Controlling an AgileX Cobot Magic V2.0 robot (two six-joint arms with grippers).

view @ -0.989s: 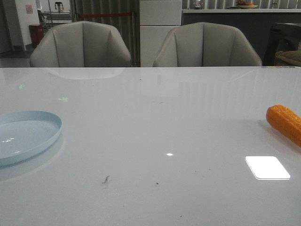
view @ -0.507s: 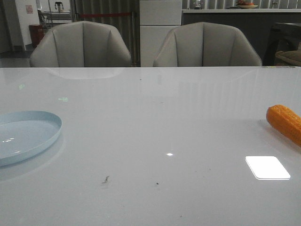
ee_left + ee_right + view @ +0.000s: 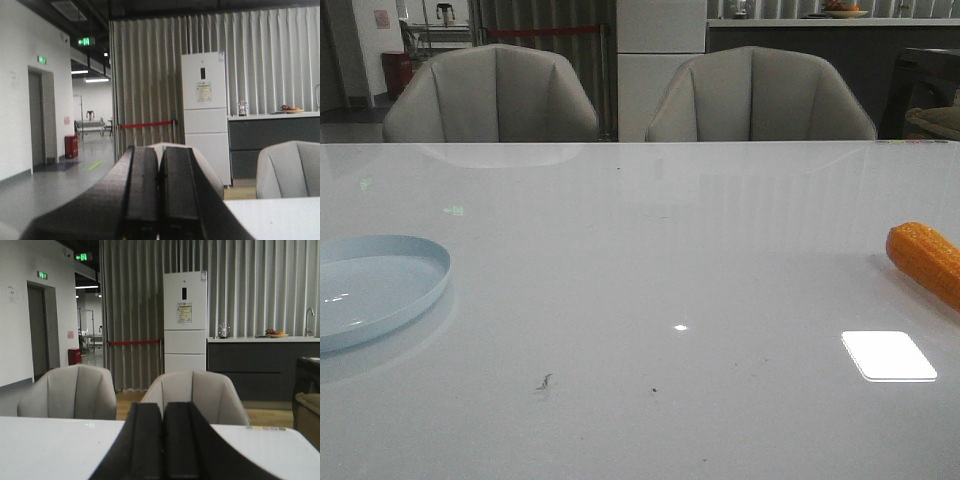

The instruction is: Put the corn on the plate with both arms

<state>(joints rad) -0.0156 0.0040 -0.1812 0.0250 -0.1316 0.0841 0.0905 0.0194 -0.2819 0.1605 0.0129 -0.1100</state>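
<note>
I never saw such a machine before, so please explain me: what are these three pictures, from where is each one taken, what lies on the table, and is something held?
This is a robot with two arms. The front view looks forward over a white table. A pale blue plate lies at the left edge, and an orange corn at the right edge, partly cut off. Neither arm shows there. The other two pictures come from cameras on each wrist. The dark bars at the bottom are the left tool and the right tool, each with its fingers slightly apart and nothing visible between them. Both look toward the chairs and a fridge beyond.
</note>
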